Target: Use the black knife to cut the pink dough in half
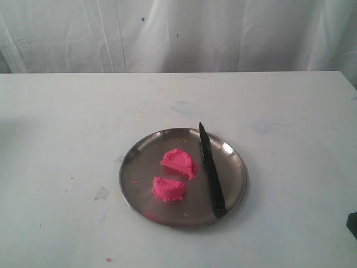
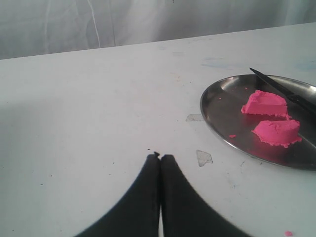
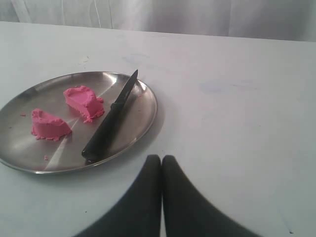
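pink dough (image 1: 179,162) lies in two half-round pieces on the steel plate (image 1: 142,159), one behind the other, with a narrow gap between. a few pink crumbs sit on the plate and one on the white table (image 1: 56,139). black knife (image 1: 211,170) lies flat on the plate's right side, just beside the pieces, its tip past the far rim. left gripper (image 2: 160,157): jaws pressed together, nothing held, over bare table, well apart from the plate. right gripper (image 3: 161,158): jaws also together and empty, over bare table, well to the right of the plate.
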